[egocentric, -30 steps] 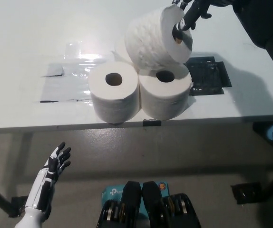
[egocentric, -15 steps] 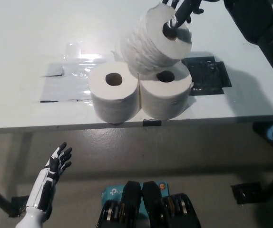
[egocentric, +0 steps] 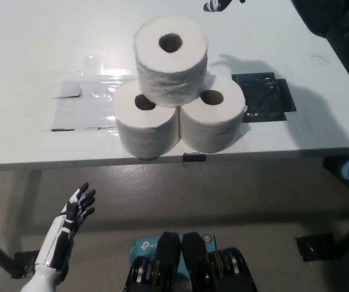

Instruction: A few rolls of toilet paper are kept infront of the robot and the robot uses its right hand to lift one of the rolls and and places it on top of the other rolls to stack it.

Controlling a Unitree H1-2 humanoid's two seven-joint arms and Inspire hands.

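1. The stack looks built: the top roll (egocentric: 170,59) sits upright, core hole facing up, bridging the two rolls beneath it.
2. The left base roll (egocentric: 145,123) and the right base roll (egocentric: 213,118) stand side by side and touching, near the front edge of the white worktop (egocentric: 28,55); the top roll rests on both, a little more over the left one and towards their far side.
3. No hand touches the top roll, so I judge the placing done; what is left is at most for the right arm to clear away and for the stack to prove steady.
4. The right hand (egocentric: 218,5) shows only as a small dark sliver at the upper edge of the head view, beyond the stack and apart from it. Too little of it is visible to tell whether its fingers are apart or closed; it does not appear to hold a roll.
5. The black right arm (egocentric: 338,30) fills the upper right corner, reaching over the worktop.
6. The white left hand (egocentric: 77,207) rests at lower left, below the worktop's front edge, holding nothing, fingers spread.
7. A dark square patch (egocentric: 264,94) lies on the worktop just right of the stack, and a shiny taped sheet (egocentric: 86,100) lies to its left.
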